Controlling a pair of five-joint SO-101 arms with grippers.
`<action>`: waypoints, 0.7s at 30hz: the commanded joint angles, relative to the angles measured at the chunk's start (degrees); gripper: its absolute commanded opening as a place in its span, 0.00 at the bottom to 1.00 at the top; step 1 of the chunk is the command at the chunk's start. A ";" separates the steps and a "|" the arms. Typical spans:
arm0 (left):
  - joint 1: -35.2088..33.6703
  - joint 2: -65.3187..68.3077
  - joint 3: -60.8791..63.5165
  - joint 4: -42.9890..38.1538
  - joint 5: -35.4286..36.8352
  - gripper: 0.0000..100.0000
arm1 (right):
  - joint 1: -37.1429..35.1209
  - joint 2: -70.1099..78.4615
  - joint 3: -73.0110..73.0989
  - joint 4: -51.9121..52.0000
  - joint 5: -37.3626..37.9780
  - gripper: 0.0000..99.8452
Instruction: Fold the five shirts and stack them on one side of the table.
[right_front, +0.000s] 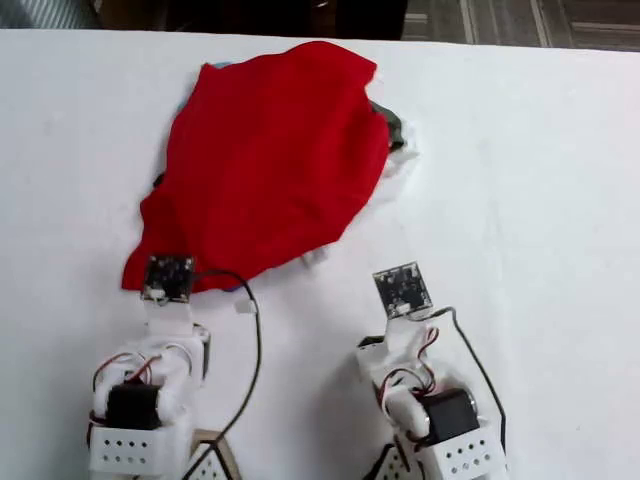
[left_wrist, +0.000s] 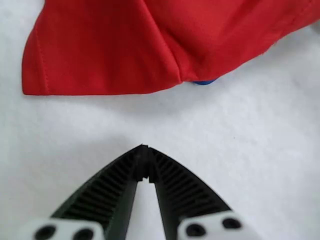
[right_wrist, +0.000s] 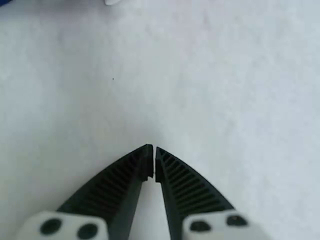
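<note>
A white worktop (right_front: 540, 200) filled the view, with a dark strip of floor (right_front: 480, 18) along the top edge. The red shirt (right_front: 265, 160) lay rumpled over other cloth at upper centre-left. At the bottom, the jaws of the left arm (right_front: 150, 390) and the right arm (right_front: 425, 390) were pinched together, holding nothing.

High view overlooks the table (right_front: 520, 200); left wrist closely shares the red shirt (right_front: 270, 160).

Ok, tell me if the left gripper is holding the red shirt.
No, the left gripper is shut on nothing over the table, apart from the red shirt.
</note>
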 joint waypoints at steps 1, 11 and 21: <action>-0.35 -0.88 1.01 0.26 0.00 0.03 | -0.31 -0.84 0.44 0.48 -0.35 0.02; -0.35 -0.88 1.01 0.26 0.00 0.03 | -0.04 -0.84 0.44 0.48 -0.09 0.02; -0.35 -0.88 1.01 0.26 0.00 0.03 | 5.23 -0.84 0.44 -15.87 -0.09 0.02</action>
